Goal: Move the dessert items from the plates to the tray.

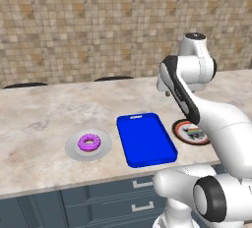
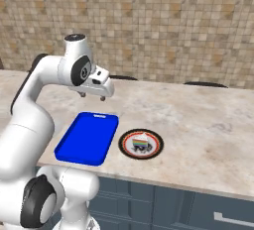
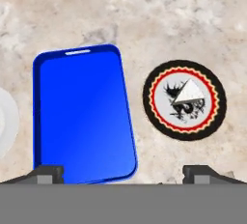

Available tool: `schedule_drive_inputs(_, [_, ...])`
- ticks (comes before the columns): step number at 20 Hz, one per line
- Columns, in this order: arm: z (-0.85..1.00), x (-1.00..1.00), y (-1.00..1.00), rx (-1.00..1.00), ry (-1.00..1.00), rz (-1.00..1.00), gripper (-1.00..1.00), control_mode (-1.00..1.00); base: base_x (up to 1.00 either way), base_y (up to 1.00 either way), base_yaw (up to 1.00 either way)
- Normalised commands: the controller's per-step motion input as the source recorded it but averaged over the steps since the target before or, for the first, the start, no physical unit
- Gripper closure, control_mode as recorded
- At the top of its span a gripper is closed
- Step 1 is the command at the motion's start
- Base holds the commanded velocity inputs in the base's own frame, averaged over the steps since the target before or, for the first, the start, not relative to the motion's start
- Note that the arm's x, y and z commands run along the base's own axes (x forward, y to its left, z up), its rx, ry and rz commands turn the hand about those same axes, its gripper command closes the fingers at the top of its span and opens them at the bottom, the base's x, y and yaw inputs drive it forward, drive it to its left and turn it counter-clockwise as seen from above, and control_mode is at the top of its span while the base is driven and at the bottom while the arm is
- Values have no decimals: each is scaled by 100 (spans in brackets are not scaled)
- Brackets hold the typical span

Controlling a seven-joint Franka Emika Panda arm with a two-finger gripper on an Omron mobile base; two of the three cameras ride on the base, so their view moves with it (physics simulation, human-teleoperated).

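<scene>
A doughnut [image 1: 89, 142] with purple-pink icing lies on the light grey plate [image 1: 73, 149] at the left of the counter. To its right sits the blue tray [image 1: 145, 139] [image 2: 88, 138] [image 3: 82, 114], with nothing in it. Right of the tray, the patterned plate [image 2: 141, 131] [image 3: 159, 80] [image 1: 178, 126] carries the cake wedge [image 2: 142, 140] [image 3: 188, 92] [image 1: 193, 131]. My gripper [image 2: 93, 95] [image 1: 168, 92] [image 3: 123, 174] hangs open well above the counter, over the gap between tray and patterned plate, holding nothing. An edge of the grey plate [image 3: 6, 121] shows at the left of the hand view.
The stone counter [image 1: 44, 114] ends at a front edge just below the plates, with drawers [image 1: 133, 195] underneath. A tiled wall [image 1: 98, 25] rises behind. Two dark flat shapes [image 1: 24, 85] [image 1: 113, 78] lie at the counter's back.
</scene>
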Motion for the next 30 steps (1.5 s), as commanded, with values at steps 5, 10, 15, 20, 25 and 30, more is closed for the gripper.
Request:
schedule_drive_inputs(5, [-35, 18, -62, 1, 7, -26, -100, -100, 0, 0, 0])
schedule_drive_inputs(10, [-37, 25, -59, 8, 5, -22, -100, -100, 0, 0, 0])
schedule_drive_inputs(15, [-45, 18, -60, 10, 2, -19, -100, -100, 0, 0, 0])
schedule_drive_inputs(20, [-41, 9, -42, 2, 2, -18, -100, -100, 0, 0, 0])
schedule_drive_inputs(25, [-45, 0, -24, 0, 5, -18, -100, -100, 0, 0, 0])
schedule_drive_inputs(30, [-33, 4, -3, -1, 5, -17, -100, -100, 0, 0, 0])
